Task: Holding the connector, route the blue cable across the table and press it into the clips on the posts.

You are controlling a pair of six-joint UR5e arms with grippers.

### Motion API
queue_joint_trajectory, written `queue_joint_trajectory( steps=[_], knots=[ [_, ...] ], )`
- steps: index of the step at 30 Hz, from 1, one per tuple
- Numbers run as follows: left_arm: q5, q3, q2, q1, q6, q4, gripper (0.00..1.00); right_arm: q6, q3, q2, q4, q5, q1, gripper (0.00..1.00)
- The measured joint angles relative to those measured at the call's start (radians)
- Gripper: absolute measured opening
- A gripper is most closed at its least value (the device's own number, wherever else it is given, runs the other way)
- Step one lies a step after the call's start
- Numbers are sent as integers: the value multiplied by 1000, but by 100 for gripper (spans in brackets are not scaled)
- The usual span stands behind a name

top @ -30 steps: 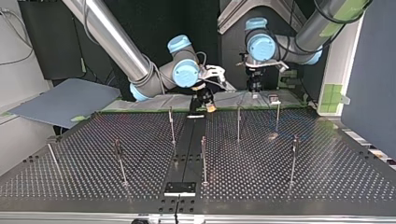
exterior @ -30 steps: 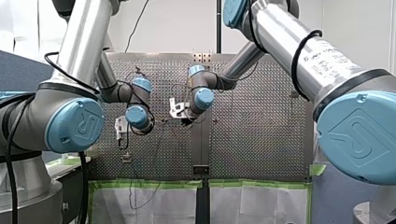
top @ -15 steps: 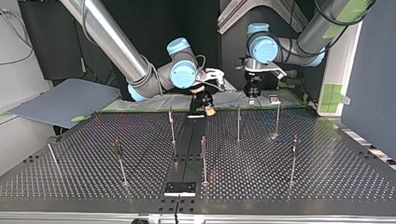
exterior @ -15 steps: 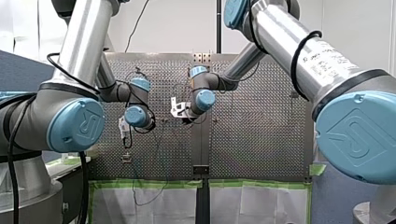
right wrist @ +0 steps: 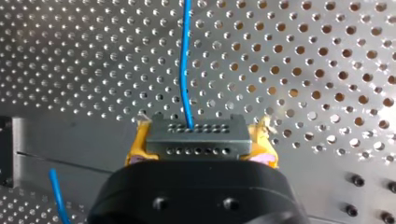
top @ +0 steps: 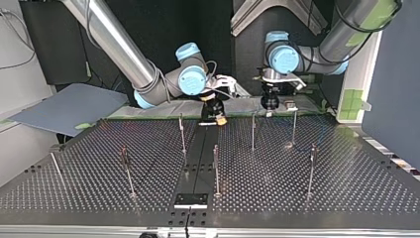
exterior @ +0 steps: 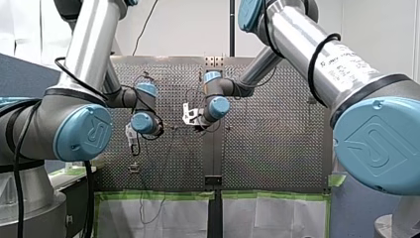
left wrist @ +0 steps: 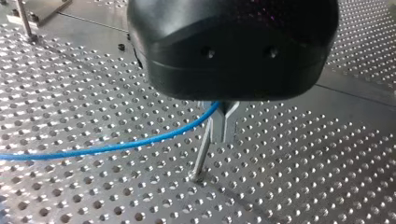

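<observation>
1. Right wrist view: the right jaws pinch the connector (right wrist: 195, 135) between yellow pads (right wrist: 134, 145), its long side crosswise to them.
2. The blue cable (right wrist: 185, 60) leaves it pointing straight ahead over the tabletop (right wrist: 327, 70).
3. Left wrist view: the left jaws, pressed onto the cable, sit just beside a post (left wrist: 201, 156). From there the cable trails off sideways, and this arm looks nearer the post.

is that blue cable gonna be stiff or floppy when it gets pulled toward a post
Probably floppy: the blue cable is thin and bows in a loose curve away from my left gripper. It looks light, so it should trail the connector in my right gripper easily. It likely straightens only under tension.
</observation>
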Motion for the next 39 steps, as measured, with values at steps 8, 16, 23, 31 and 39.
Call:
queue_joint_trajectory(
  steps=[8, 16, 23, 31, 39],
  knots=[
    [5, 41, -64, 8, -37, 32, 0, 9, 0, 2, -22, -16, -7, 0],
    [21, 101, -79, 27, -51, 31, 0, 12, -1, 2, -40, -22, -26, 0],
    [42, 145, -100, 37, -49, 7, 0, 20, -3, 2, -54, -43, -46, 0],
    [36, 196, -121, 55, -39, -29, 0, 19, -5, 2, -56, -48, -60, 0],
    [19, 202, -122, 49, -22, -59, 57, 18, -6, 2, -54, -49, -62, 0]
  ],
)
